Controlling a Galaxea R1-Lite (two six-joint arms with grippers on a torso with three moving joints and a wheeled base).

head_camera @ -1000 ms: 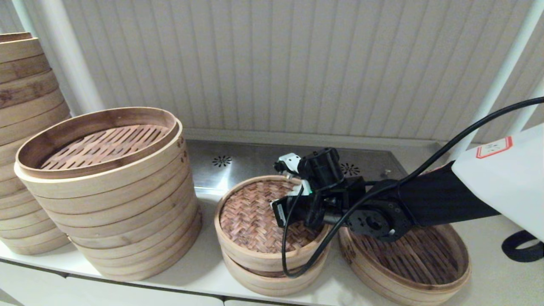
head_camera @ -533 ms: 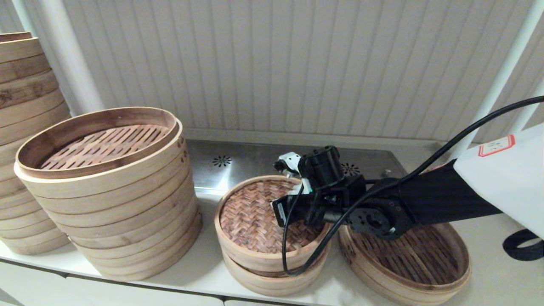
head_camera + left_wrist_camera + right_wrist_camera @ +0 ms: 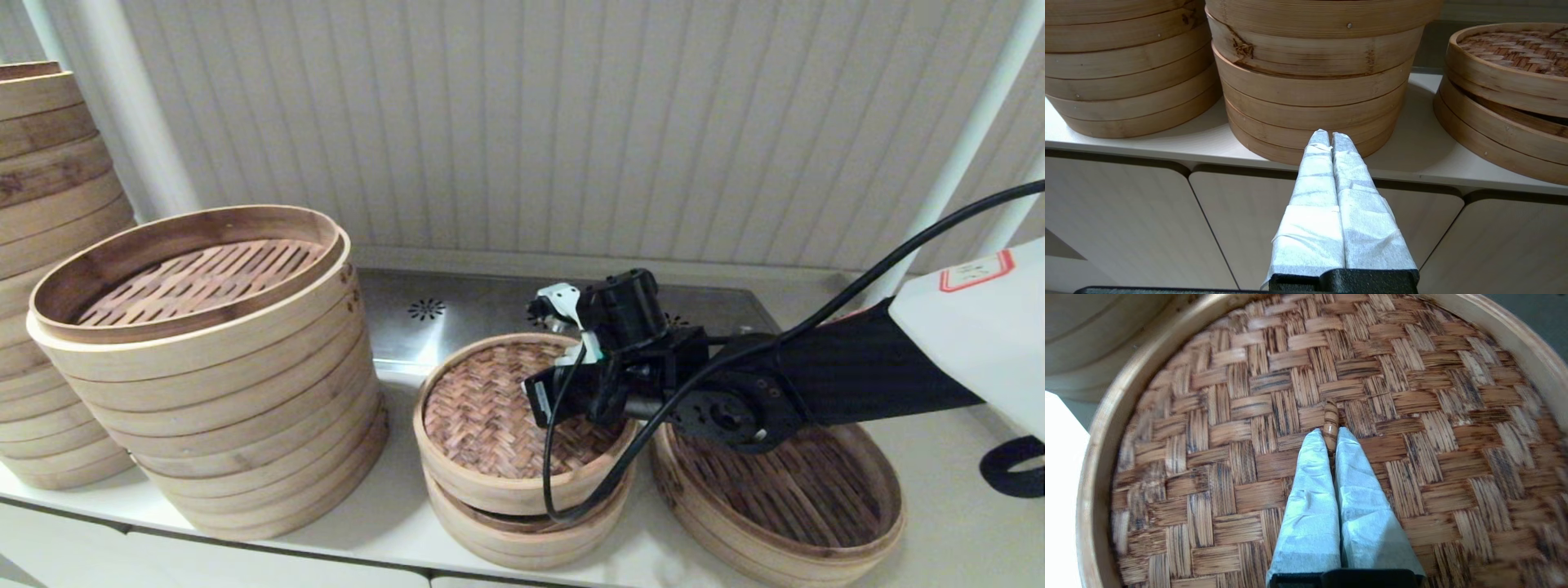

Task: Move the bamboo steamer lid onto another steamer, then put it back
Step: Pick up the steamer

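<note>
The bamboo steamer lid [image 3: 490, 416], a pale band around a brown herringbone top, hangs slightly tilted just above the small low bamboo steamer [image 3: 506, 539], with a dark gap between them. That steamer's inside is hidden. My right gripper [image 3: 1329, 435] is shut on the small bamboo loop handle [image 3: 1330, 416] at the middle of the woven top [image 3: 1229, 416]. Below the counter's front edge my left gripper [image 3: 1330, 136] is parked, shut and holding nothing; from there the lid [image 3: 1506, 61] and the steamer [image 3: 1494, 134] show.
A wider low slatted basket [image 3: 784, 498] sits under my right arm, right of the small steamer. A tall stack of wide baskets [image 3: 212, 392] stands to the left, another stack [image 3: 49, 245] at the far left. A steel plate [image 3: 457, 314] lies behind.
My right arm has risen a little with the lid in its grip. The lid's edge has come up off the small steamer and more of that steamer shows.
</note>
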